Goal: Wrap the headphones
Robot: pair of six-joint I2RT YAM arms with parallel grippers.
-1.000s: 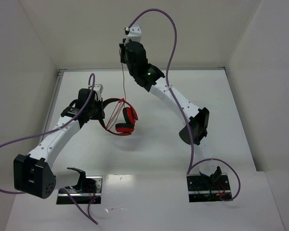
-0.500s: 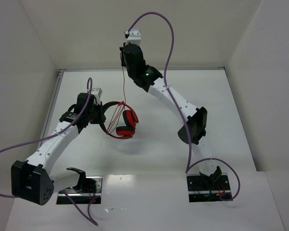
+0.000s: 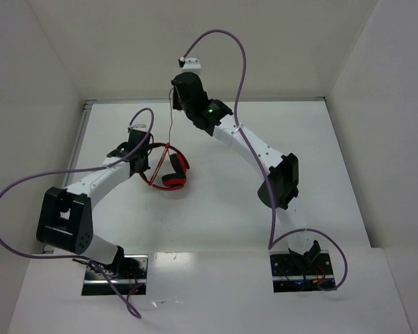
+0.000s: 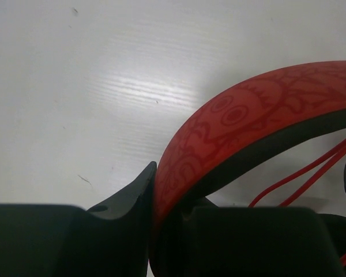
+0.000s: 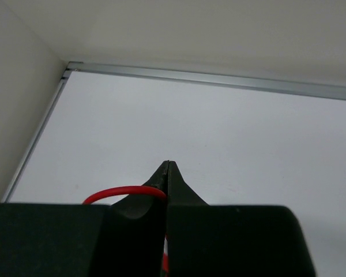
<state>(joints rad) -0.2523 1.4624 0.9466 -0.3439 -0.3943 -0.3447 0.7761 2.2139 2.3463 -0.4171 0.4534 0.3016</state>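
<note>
**Left hand.** The left hand (image 3: 143, 152) is closed narrowly on the headphones (image 3: 168, 170). In the left wrist view, the left hand (image 4: 173, 196) clamps the red patterned headband (image 4: 248, 121) between its two black fingers (image 4: 135, 193). The black inner lining of the band faces the right-side finger.

**Right hand.** The right hand (image 3: 173, 99) is raised above the far part of the table (image 3: 216, 209). In the right wrist view, the jaws of the right hand (image 5: 168, 168) are pressed together on the thin red cable (image 5: 124, 190), which loops out to the left of the fingertips.

**Headphones.** The headphones are at the left-centre of the table, just beside the left hand. The ear cups (image 3: 175, 175) lie on the side away from that hand. It cannot be determined whether they rest on the table.

**Cable.** The cable (image 3: 170, 125) runs nearly straight down from the right hand to the headphones. Further red strands (image 4: 300, 176) pass under the headband arch.
</note>
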